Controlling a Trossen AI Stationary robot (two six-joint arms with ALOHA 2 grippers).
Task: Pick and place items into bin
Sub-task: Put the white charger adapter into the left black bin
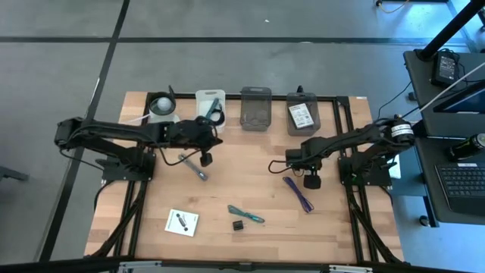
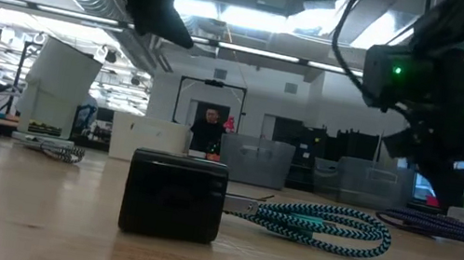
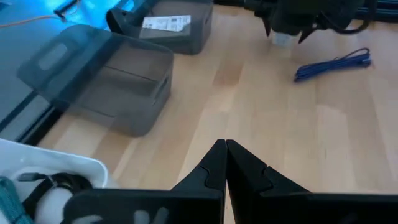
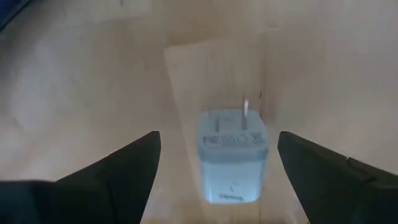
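My right gripper [image 4: 214, 162] is open and low over the white cube [image 4: 231, 163], a plug block lying on the table with two prongs, one finger on each side and not touching it. In the high view the right gripper [image 1: 290, 158] is right of centre. My left gripper [image 3: 225, 150] is shut and empty, above the table just in front of the white bin [image 1: 210, 106], which holds the black coiled cable [image 3: 53, 185]. On the table lie the grey metal tool [image 1: 193, 165], teal tie [image 1: 246, 214], tiny black block [image 1: 238, 225], purple strip [image 1: 298, 193] and white printed card [image 1: 182, 221].
Two grey bins [image 1: 255, 108] [image 1: 301, 115] stand along the far edge, the right one holding a printed card. A white round object [image 1: 161, 106] sits left of the white bin. In the low view the black block [image 2: 174, 194] and teal tie [image 2: 320, 225] are nearest.
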